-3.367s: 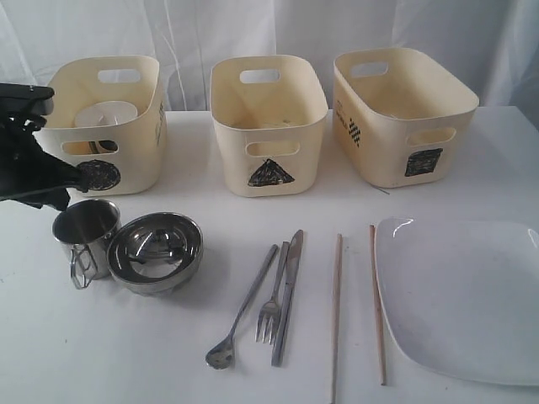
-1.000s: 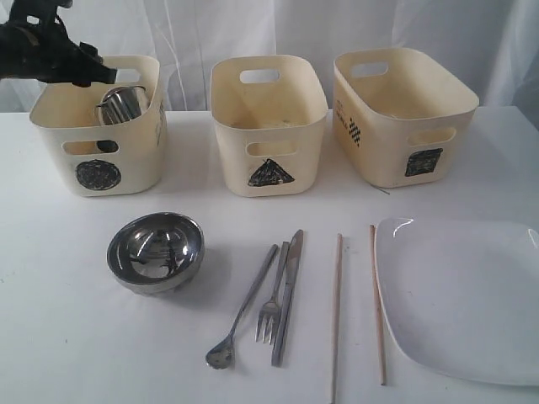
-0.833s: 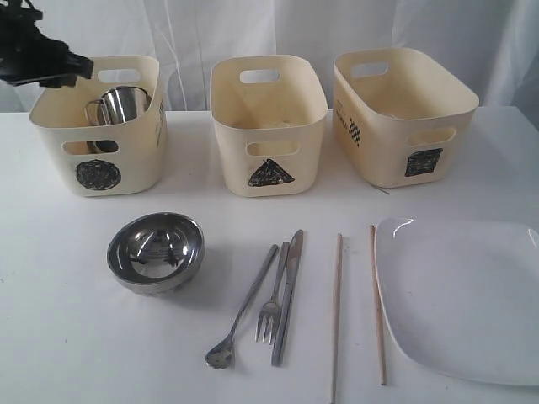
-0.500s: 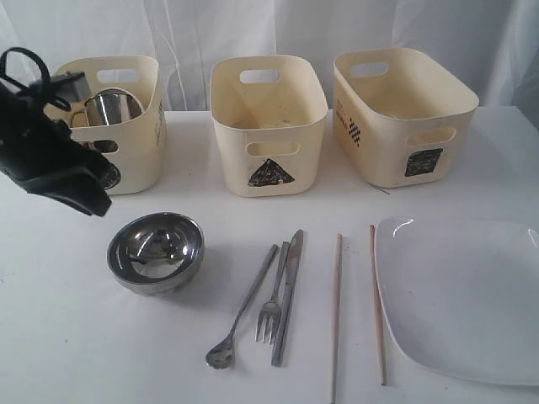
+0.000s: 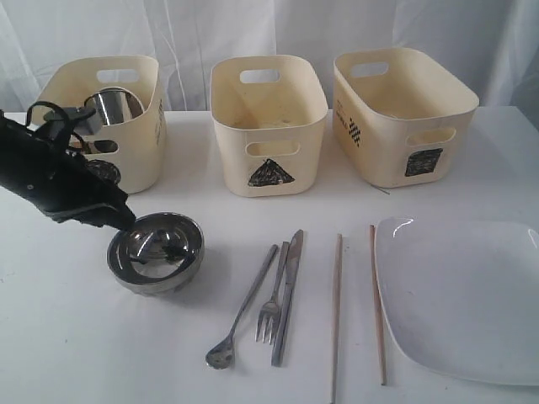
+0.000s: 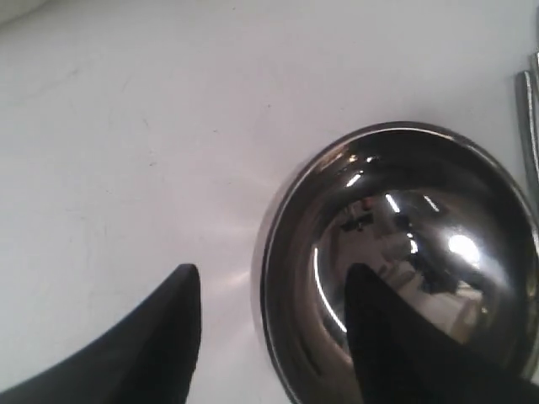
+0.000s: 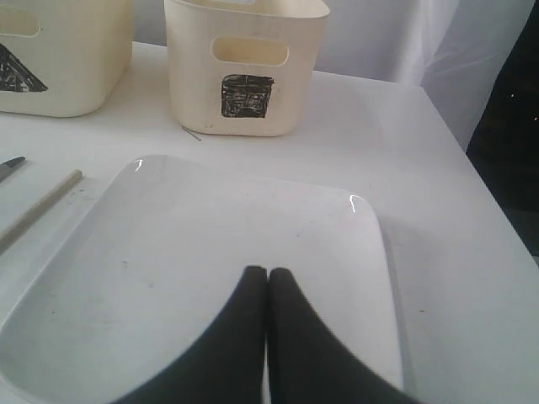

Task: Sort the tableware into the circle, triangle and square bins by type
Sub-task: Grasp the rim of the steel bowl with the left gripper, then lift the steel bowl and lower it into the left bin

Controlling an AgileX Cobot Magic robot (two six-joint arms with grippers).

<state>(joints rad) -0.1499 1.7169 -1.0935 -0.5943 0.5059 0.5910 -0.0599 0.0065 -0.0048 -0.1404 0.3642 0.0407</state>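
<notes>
Left pincer (image 6: 274,271) straddles steel bowl (image 6: 421,236) rim, perhaps touching

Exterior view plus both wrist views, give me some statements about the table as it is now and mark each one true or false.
1. The left gripper is open around the steel bowl's rim. True.
2. The right gripper is open. False: it is shut, above the white plate.
3. A steel mug sits in the circle bin. True.
4. The fork is in the triangle bin. False: it lies on the table between the spoon and the knife.
</notes>
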